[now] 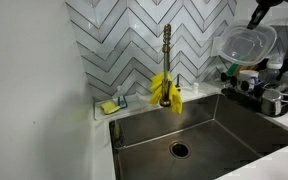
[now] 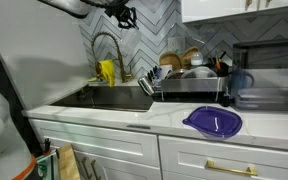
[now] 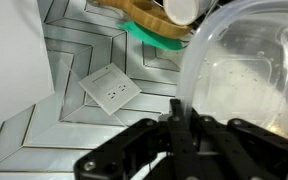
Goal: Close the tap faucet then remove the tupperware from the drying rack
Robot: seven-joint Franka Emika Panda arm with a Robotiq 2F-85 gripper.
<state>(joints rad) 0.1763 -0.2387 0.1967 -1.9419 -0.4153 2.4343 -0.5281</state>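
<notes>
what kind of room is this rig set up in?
Most likely a home kitchen: a stainless steel sink basin with a tall brass-coloured tap faucet, a white-and-grey herringbone tile backsplash, and a dark wire drying rack on the counter.

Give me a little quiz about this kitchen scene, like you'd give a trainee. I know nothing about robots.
1. True or false: yellow gloves hang over the tap faucet.
2. What is the gripper shut on? A) a sponge B) the tupperware C) a mug
3. Fill in: the bluish lid lies flat on the ___, near the drying rack.
Key: 1 true; 2 B; 3 countertop.
</notes>
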